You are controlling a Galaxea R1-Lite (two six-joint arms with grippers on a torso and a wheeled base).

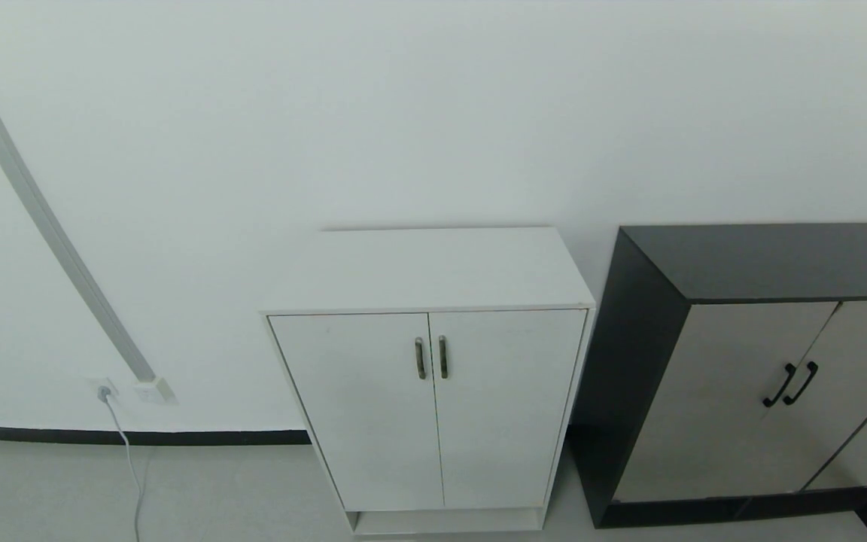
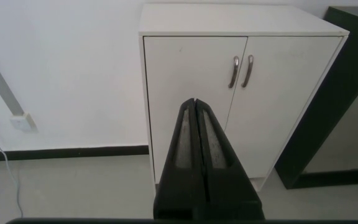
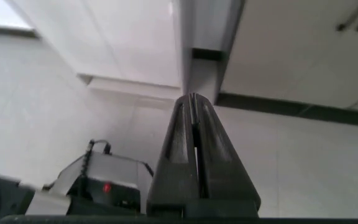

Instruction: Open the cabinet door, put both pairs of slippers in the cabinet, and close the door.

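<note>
A white two-door cabinet stands against the wall with both doors closed. Two vertical metal handles sit side by side at the middle seam. In the left wrist view the same cabinet lies ahead of my left gripper, which is shut with nothing in it and held some way in front of the left door. My right gripper is shut and empty, pointing down toward the floor near the white cabinet's lower corner.
A black cabinet with grey doors and black handles stands close to the right of the white one. A wall socket with a grey cable sits low on the left wall. A diagonal cable duct runs up the wall.
</note>
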